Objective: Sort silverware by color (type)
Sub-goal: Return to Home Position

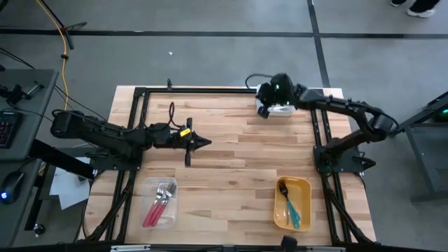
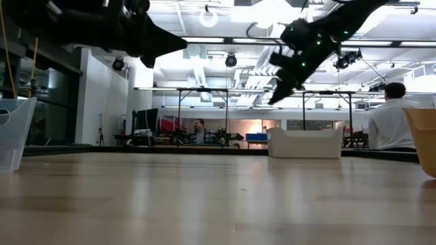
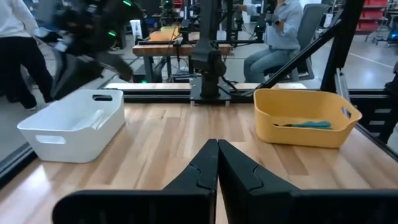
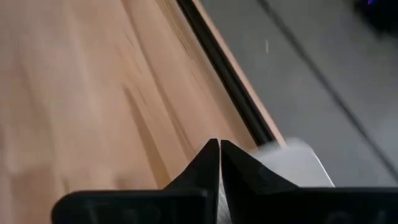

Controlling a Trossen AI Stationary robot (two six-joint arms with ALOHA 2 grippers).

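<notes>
Red and pink-handled silverware (image 1: pixel 159 201) lies in a clear container (image 1: pixel 170 218) at the table's near left. Teal-handled silverware (image 1: pixel 291 208) lies in a yellow container (image 1: pixel 304 187) at the near right, and the left wrist view shows those teal handles (image 3: pixel 308 124) too. A white container (image 1: pixel 281 110) stands at the far edge; something white shows inside it. My left gripper (image 1: pixel 207 143) is shut and empty, raised over the table's middle (image 3: pixel 217 143). My right gripper (image 1: pixel 264 106) is shut and empty, raised beside the white container's corner (image 4: pixel 292 163).
Bare wooden tabletop (image 1: pixel 238 161) spreads between the three containers. A black frame (image 1: pixel 210 90) runs along the far edge and down both sides. In the low view the white container (image 2: pixel 304 143) stands far off, the clear one (image 2: pixel 13 129) at the left. People sit beyond the table.
</notes>
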